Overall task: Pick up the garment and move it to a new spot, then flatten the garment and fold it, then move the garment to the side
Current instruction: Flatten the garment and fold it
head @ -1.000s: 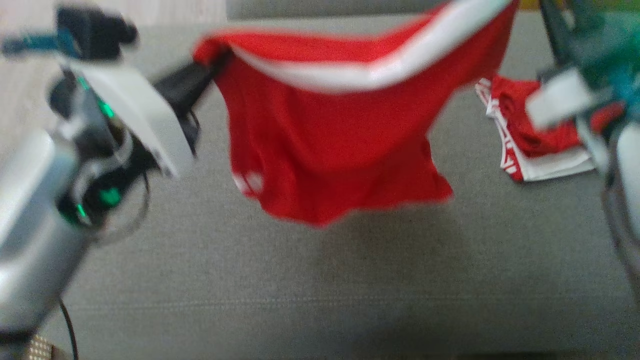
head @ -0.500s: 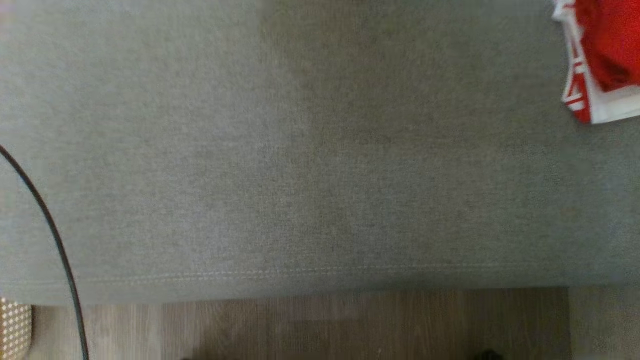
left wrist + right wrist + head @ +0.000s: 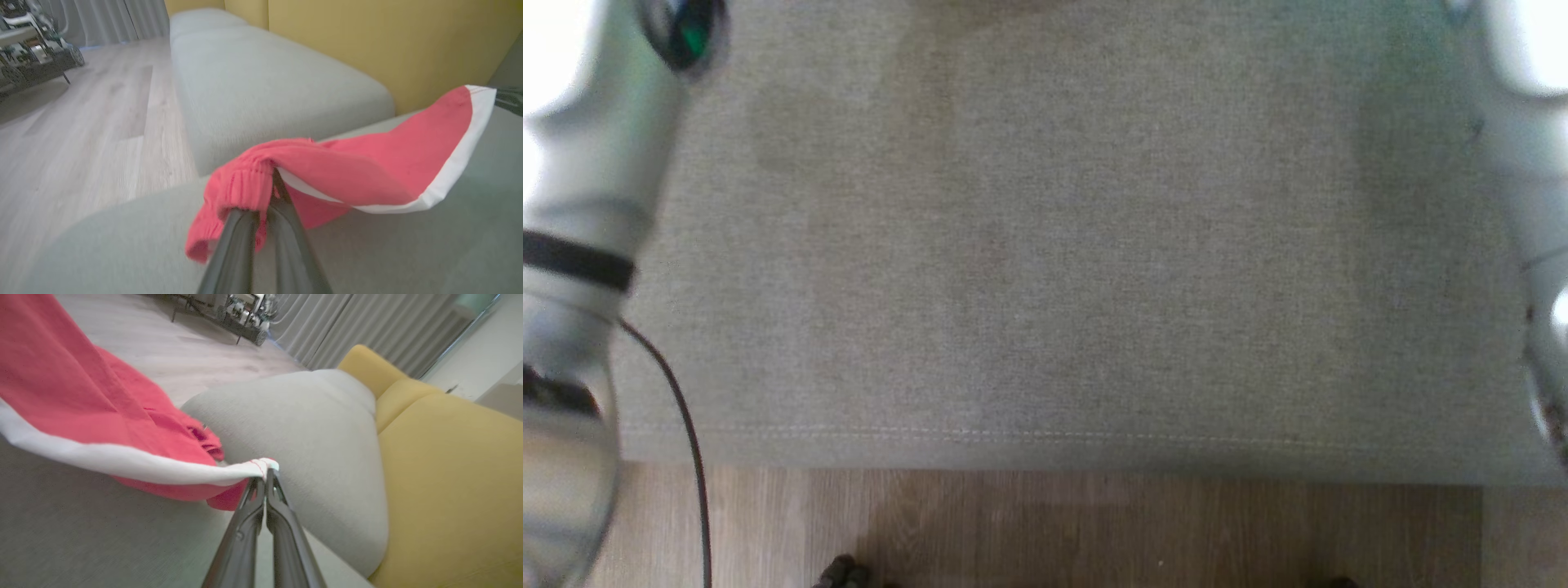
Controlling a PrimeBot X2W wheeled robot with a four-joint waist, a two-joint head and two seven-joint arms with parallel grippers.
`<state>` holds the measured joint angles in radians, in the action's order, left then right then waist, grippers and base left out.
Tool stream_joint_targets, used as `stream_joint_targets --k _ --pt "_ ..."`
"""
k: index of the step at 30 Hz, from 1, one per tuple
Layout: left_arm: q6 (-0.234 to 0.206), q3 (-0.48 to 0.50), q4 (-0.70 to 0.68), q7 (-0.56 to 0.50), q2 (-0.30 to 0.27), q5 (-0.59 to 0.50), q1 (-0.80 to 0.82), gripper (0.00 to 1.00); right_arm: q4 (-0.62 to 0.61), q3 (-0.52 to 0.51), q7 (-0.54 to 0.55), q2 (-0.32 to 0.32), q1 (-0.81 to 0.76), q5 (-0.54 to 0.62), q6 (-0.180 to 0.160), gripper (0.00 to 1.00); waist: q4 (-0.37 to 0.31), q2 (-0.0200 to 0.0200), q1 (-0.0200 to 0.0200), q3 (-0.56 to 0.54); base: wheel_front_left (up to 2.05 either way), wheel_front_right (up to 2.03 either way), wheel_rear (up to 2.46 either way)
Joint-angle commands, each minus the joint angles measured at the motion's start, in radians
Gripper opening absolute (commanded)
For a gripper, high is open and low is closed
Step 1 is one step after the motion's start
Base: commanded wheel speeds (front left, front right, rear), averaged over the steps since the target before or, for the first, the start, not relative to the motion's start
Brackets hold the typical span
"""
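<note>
The garment [image 3: 367, 163] is a red pair of shorts with a white stripe, held up in the air over the grey sofa seat. In the left wrist view my left gripper [image 3: 273, 173] is shut on its ribbed red waistband. In the right wrist view my right gripper [image 3: 266, 475] is shut on the white-striped corner of the garment [image 3: 81, 412]. The cloth spans between the two grippers and sags a little. In the head view the pale left forearm [image 3: 580, 212] and right forearm [image 3: 1531, 122] stand at the edges over the bare grey seat [image 3: 1054, 245].
A yellow backrest [image 3: 449, 477] rises behind the seat, and a second grey cushion [image 3: 261, 85] lies beyond. Wooden floor [image 3: 1054, 531] runs along the seat's front edge. A black cable [image 3: 682, 425] hangs at the left. A wheeled rig [image 3: 36, 49] stands far off on the floor.
The head camera has tilted down: the held garment and the folded red clothes at the right have left its picture, and the seat's front edge and floor have come in.
</note>
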<state>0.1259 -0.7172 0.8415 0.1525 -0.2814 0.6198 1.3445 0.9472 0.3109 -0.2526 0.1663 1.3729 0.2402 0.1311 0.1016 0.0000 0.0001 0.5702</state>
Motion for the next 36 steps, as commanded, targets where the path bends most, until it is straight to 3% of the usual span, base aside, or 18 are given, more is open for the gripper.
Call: stream_joint_targets --k 1,8,12,21,28,32,36 --pt "0.003 -0.001 -0.011 0.003 -0.039 0.010 0.004 0.00 -0.012 0.021 -0.008 -0.018 -0.007 -0.019 0.000 0.00 0.009 0.0000 -0.0001 -0.022 0.00 0.00 0.00" --pt "0.004 -0.218 -0.049 -0.032 -0.092 0.089 -0.187 0.00 0.085 0.171 -0.009 0.024 -0.132 -0.120 0.000 0.00 0.010 0.0000 -0.0001 -0.109 0.00 0.00 0.00" --pt "0.005 -0.322 -0.075 -0.039 -0.144 0.145 -0.287 0.00 0.159 0.322 -0.004 0.052 -0.191 -0.209 0.000 0.00 0.002 0.0000 -0.0001 -0.173 0.00 0.00 0.00" --pt "0.005 -0.420 -0.090 -0.010 -0.177 0.166 -0.369 0.00 0.205 0.585 0.075 0.125 -0.243 -0.364 0.000 0.00 0.002 0.0000 -0.0001 -0.234 0.00 0.00 0.00" --pt "0.005 -0.483 -0.072 0.028 -0.169 0.144 -0.415 0.00 0.123 0.822 0.237 0.244 -0.306 -0.576 0.000 0.00 0.003 0.0000 -0.0001 -0.293 0.00 0.00 0.00" --pt "0.005 -0.501 -0.062 0.046 -0.169 0.136 -0.446 0.00 -0.008 0.930 0.368 0.339 -0.327 -0.726 0.000 0.00 -0.002 0.0000 -0.0001 -0.328 0.00 0.00 0.00" --pt "0.005 -0.512 -0.062 0.055 -0.169 0.136 -0.480 0.00 -0.172 0.963 0.512 0.437 -0.342 -0.839 0.000 0.00 -0.004 0.0000 -0.0001 -0.358 0.00 0.00 0.00"
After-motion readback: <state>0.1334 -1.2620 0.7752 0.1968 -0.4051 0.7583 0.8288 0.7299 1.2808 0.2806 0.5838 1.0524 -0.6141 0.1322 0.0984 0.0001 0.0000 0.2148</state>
